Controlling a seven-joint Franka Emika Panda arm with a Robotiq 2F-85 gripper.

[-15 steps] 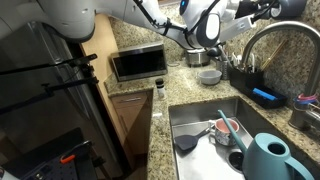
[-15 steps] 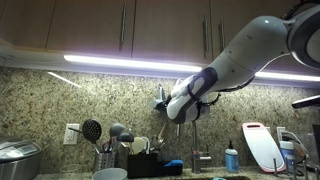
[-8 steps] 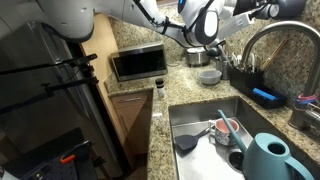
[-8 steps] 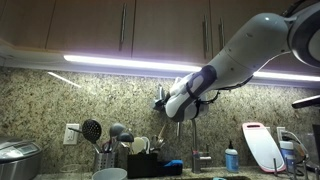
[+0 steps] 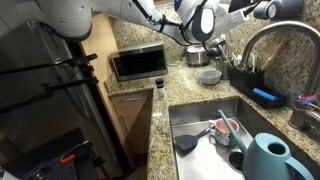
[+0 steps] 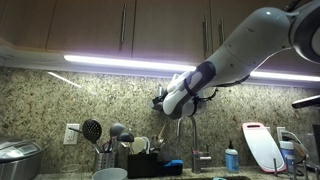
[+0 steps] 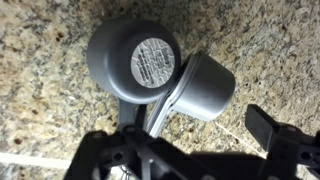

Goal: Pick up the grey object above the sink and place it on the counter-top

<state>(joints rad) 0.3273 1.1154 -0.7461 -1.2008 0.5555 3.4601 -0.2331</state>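
In the wrist view the grey object (image 7: 135, 62), a dark rounded piece with a silver label on its face, hangs against the speckled backsplash and touches a paler grey bowl (image 7: 205, 85). My gripper (image 7: 195, 135) is in front of and just short of them, open and empty, with one dark finger (image 7: 272, 128) at the lower right. In an exterior view the gripper (image 5: 203, 42) points sideways at the grey object (image 5: 197, 58) and the pale bowl (image 5: 208, 75), behind the sink (image 5: 176, 116). The gripper (image 6: 168, 100) also shows in front of the backsplash.
A chrome faucet (image 5: 262, 40) arches over the sink, which holds a dark flat utensil (image 5: 185, 143) and dishes. A teal watering can (image 5: 268, 158) stands at the front. A toaster oven (image 5: 138, 64) sits at the left, and a utensil holder (image 5: 240, 72) and blue sponge (image 5: 265, 96) at the right.
The gripper has drifted slightly to the left in both exterior views. Its jaws stay open and the objects have not moved.
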